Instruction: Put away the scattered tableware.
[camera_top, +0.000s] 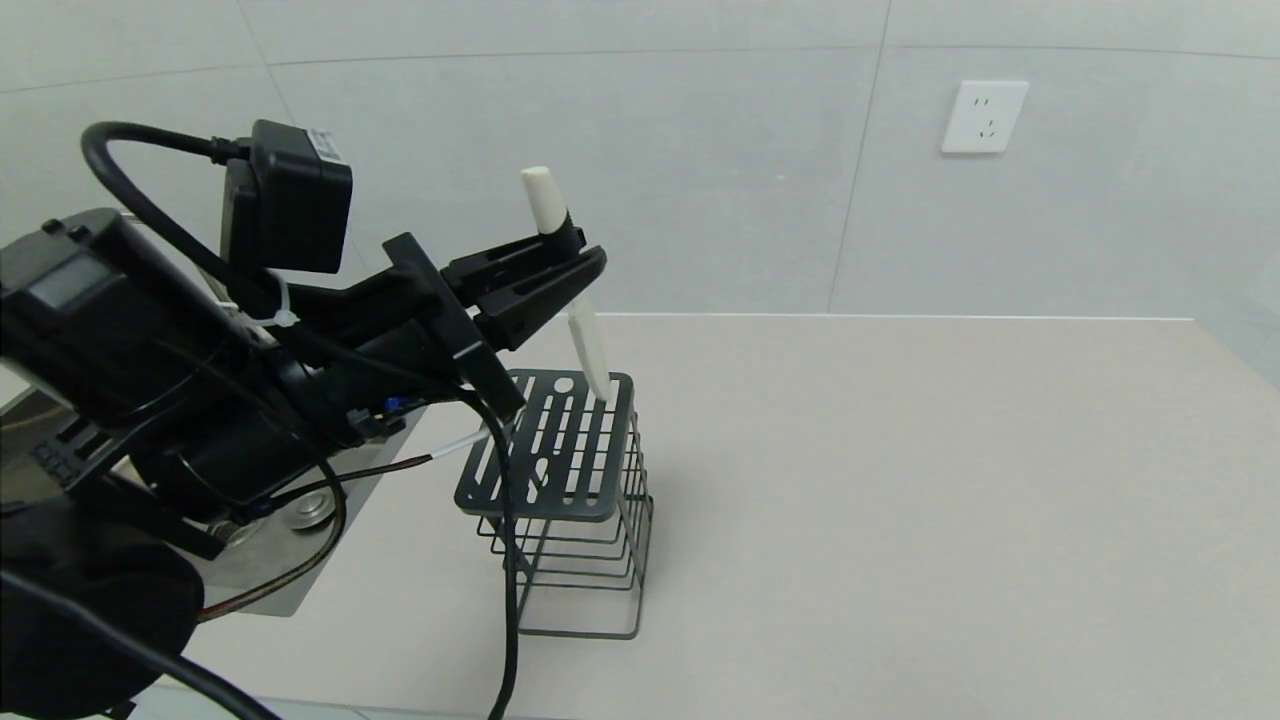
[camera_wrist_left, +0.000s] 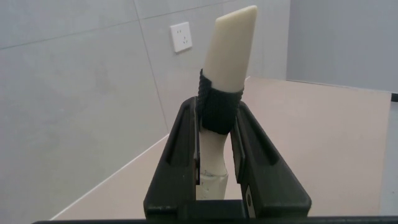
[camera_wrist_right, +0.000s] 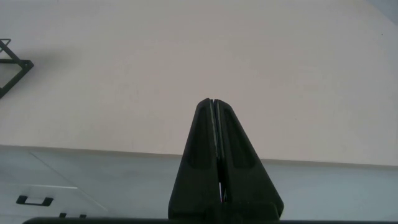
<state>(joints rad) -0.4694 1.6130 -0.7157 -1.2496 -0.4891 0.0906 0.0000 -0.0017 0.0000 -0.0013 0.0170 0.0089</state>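
Observation:
My left gripper (camera_top: 570, 262) is shut on a white utensil with a black band (camera_top: 592, 350), held nearly upright. Its top end (camera_top: 540, 196) sticks up above the fingers. Its lower end hangs above the slotted top of a dark wire cutlery rack (camera_top: 563, 470), near the rack's far right corner. In the left wrist view the white utensil (camera_wrist_left: 225, 74) stands clamped between the two black fingers (camera_wrist_left: 180, 155), the gripper (camera_wrist_left: 217, 138) closed around it. My right gripper (camera_wrist_right: 214, 112) hovers over the beige table (camera_wrist_right: 199, 62), shut with nothing in it.
A metal sink is set into the table to the left of the rack, under my left arm. The rack's corner (camera_wrist_right: 12, 65) appears at the edge of the right wrist view. A wall socket (camera_top: 984, 116) is on the back wall.

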